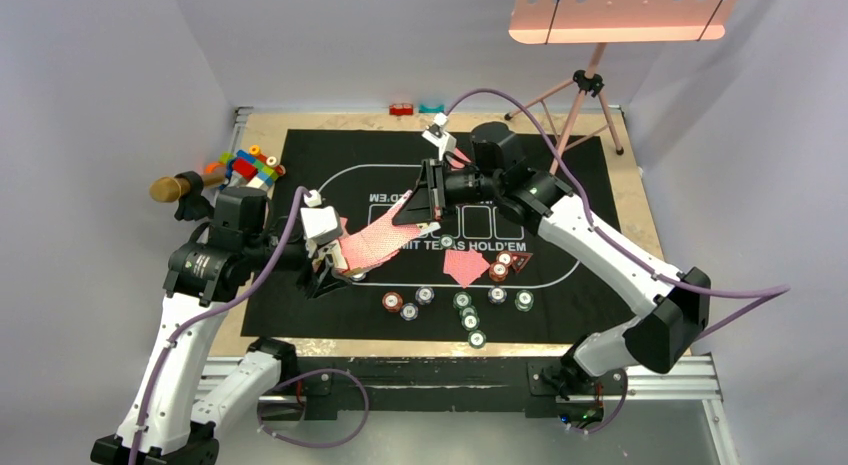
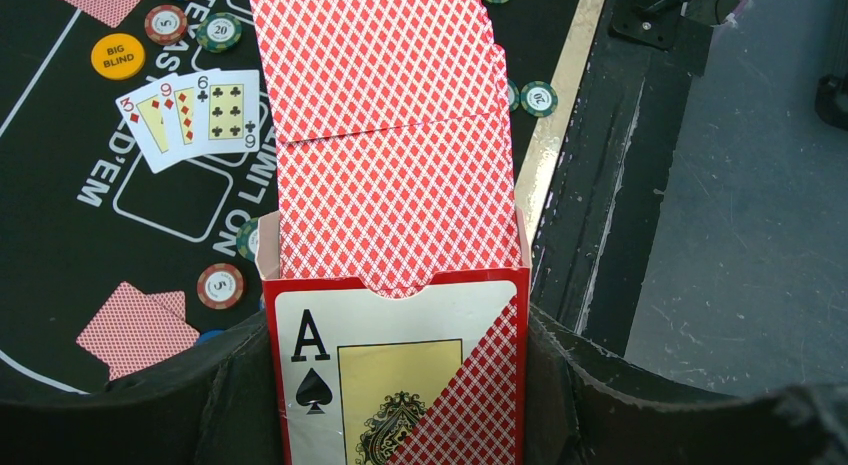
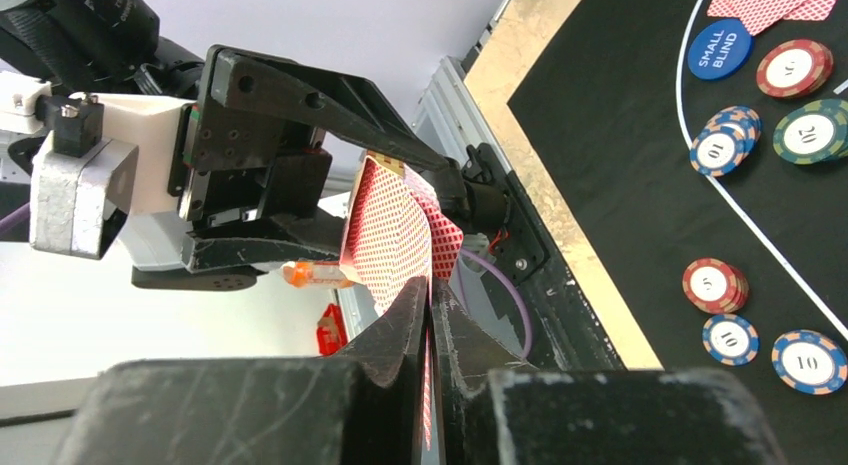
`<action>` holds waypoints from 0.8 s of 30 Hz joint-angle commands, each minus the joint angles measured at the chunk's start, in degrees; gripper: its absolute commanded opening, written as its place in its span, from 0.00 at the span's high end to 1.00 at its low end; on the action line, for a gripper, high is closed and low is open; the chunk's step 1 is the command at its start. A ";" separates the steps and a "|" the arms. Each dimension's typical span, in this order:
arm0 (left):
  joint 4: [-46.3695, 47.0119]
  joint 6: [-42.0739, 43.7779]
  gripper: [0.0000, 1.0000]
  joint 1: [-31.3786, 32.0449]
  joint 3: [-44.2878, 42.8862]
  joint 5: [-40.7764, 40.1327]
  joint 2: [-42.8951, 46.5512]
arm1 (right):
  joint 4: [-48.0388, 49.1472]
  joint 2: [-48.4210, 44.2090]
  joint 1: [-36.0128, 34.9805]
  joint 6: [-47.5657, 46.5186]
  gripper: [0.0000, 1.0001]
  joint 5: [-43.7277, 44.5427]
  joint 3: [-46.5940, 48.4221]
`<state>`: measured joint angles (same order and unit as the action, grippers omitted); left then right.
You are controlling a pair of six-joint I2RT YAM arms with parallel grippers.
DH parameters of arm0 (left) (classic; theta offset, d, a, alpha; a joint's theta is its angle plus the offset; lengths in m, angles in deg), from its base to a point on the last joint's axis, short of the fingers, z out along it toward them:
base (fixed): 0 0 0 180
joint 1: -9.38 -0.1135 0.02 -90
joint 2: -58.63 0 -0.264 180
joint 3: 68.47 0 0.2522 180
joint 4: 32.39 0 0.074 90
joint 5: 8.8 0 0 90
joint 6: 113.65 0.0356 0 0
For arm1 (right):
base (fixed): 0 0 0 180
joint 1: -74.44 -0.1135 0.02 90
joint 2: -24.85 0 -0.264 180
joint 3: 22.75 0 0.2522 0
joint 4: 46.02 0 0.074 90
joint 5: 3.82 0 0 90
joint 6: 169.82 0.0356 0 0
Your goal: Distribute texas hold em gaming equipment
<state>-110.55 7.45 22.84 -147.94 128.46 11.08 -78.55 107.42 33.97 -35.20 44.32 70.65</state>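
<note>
My left gripper (image 1: 335, 270) is shut on a red card box with an ace of spades (image 2: 395, 375), its mouth open. Pink-red-backed cards (image 2: 390, 135) stick far out of it toward my right gripper (image 1: 425, 217), which is shut on the far end of a card (image 3: 395, 235). Three face-up cards (image 2: 190, 110) lie in the mat's boxes beside an orange big-blind disc (image 2: 118, 56). Face-down cards (image 1: 465, 267) lie on the mat. Striped chips (image 1: 465, 307) sit along the near side, with a blue small-blind disc (image 3: 720, 50) and a red triangle marker (image 1: 522, 260).
The black hold'em mat (image 1: 300, 185) covers the tan board. Toy bricks (image 1: 245, 165) and a gold-headed microphone (image 1: 175, 188) lie at the far left. Two small bricks (image 1: 402, 109) sit at the back edge. A tripod (image 1: 585, 85) stands at the back right.
</note>
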 commanded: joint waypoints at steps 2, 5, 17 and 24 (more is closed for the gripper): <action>1.39 0.75 1.00 -0.45 0.08 1.42 0.55 | 3.71 -2.59 1.02 2.50 0.96 -2.04 -1.02; 1.38 0.72 1.00 -0.45 0.06 1.44 0.53 | 4.60 -3.15 1.56 3.44 0.99 -2.15 -0.97; 0.94 1.08 1.00 -0.45 -0.12 1.34 0.60 | 12.36 -4.73 9.93 11.89 1.00 -7.43 -4.02; 0.64 1.16 1.00 -0.45 -0.29 1.26 0.77 | 13.23 -1.38 13.73 10.92 1.00 -5.78 -5.18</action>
<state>-110.96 7.47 22.84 -147.94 128.44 11.17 -67.97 105.14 46.47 -23.92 38.63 65.97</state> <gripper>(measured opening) 0.701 0.007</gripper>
